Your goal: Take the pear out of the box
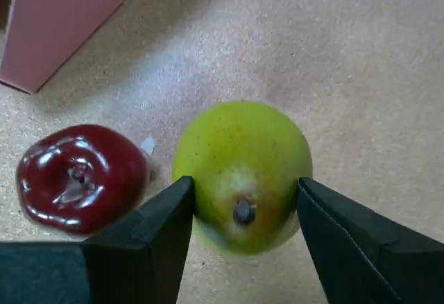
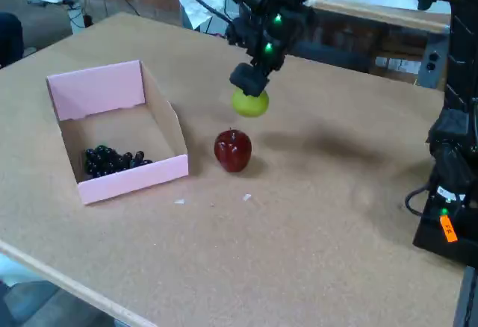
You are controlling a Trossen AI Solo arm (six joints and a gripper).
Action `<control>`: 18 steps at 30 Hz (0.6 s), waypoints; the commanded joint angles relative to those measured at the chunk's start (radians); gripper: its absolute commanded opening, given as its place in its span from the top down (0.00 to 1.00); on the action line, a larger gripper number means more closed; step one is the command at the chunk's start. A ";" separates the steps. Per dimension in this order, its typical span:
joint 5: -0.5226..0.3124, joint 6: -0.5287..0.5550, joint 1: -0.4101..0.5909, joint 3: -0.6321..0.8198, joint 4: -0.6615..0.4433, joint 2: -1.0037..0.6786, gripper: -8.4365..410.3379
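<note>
In the wrist view the gripper (image 1: 244, 207) pinches the pear (image 1: 241, 172) between its two dark fingers (image 1: 163, 238), one pressed to each side of the fruit, with the pear's stem end facing the camera in the lower centre of the frame. To the left of it lies the shiny dark red apple (image 1: 80, 178) on the tan table (image 1: 361, 61), and the pink outer wall of the box (image 1: 62, 19) fills the upper left corner. In the fixed view the gripper (image 2: 250, 88) holds the pear (image 2: 250, 104) in the air at upper centre, clear of the table (image 2: 314, 222) and just above the apple (image 2: 233, 150), which stands upright. The box (image 2: 131, 181) sits at the left of the frame, well apart from the pear, with a cluster of dark grapes (image 2: 112, 160) inside on its brown floor.
</note>
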State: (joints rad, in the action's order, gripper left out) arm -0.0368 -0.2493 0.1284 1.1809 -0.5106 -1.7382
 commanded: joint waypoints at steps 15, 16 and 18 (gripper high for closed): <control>0.039 0.041 0.027 -0.196 0.239 0.000 0.98; 0.039 0.041 0.027 -0.199 0.241 0.000 0.98; 0.040 0.040 0.029 -0.203 0.246 0.000 0.98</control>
State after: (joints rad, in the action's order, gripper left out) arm -0.0113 -0.2176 0.1459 1.0161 -0.3153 -1.7382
